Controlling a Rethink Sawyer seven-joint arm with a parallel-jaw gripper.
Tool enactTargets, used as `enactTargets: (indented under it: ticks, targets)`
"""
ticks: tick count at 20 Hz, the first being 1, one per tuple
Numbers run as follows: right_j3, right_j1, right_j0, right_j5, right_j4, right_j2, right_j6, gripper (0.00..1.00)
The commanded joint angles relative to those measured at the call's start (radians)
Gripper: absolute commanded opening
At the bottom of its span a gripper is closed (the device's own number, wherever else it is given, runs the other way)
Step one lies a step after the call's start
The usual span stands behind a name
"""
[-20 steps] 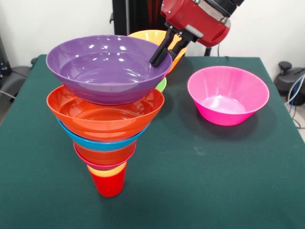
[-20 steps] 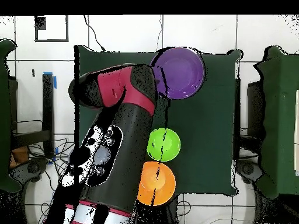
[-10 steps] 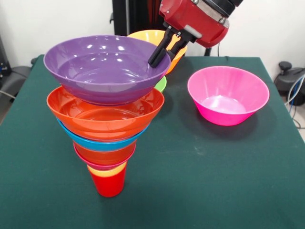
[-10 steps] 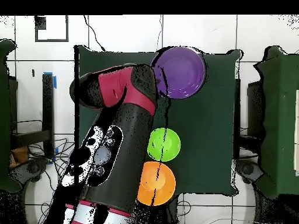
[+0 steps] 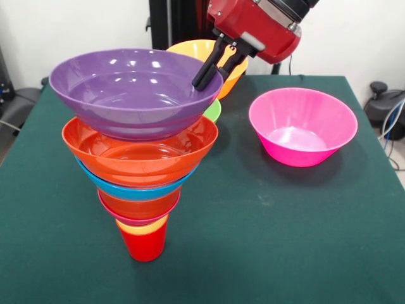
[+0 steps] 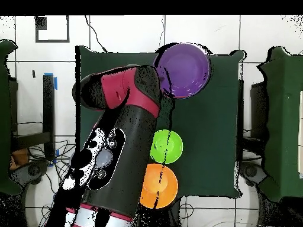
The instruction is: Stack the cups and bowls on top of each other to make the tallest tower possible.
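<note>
Most of tower (image 5: 140,183) built, front view: red cup (image 5: 145,244) at base, bowls widening upward. Fingers (image 5: 209,66) pinched on purple bowl (image 5: 133,92) rim, bowl tilted above tower, apparently not seated. Magenta bowl (image 5: 302,126) beside tower, empty.
Overhead: green bowl (image 6: 166,146), orange bowl (image 6: 159,185) on worktop (image 6: 213,136), both empty, unstacked.

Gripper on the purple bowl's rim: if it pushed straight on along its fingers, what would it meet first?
The gripper points down-left, already clamped on the glossy purple plastic bowl; it would likely drive into that bowl's inner wall first.
</note>
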Motion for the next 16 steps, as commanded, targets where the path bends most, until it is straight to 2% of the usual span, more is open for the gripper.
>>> enactTargets:
  ticks: [1,7,16]
  targets:
    - [0.008,0.038,0.004,-0.053,-0.06,0.042,0.109,0.0]
    - [0.016,0.033,0.004,-0.056,-0.048,0.049,0.097,0.0]
    - [0.046,0.028,0.001,-0.073,-0.036,0.048,0.13,0.0]
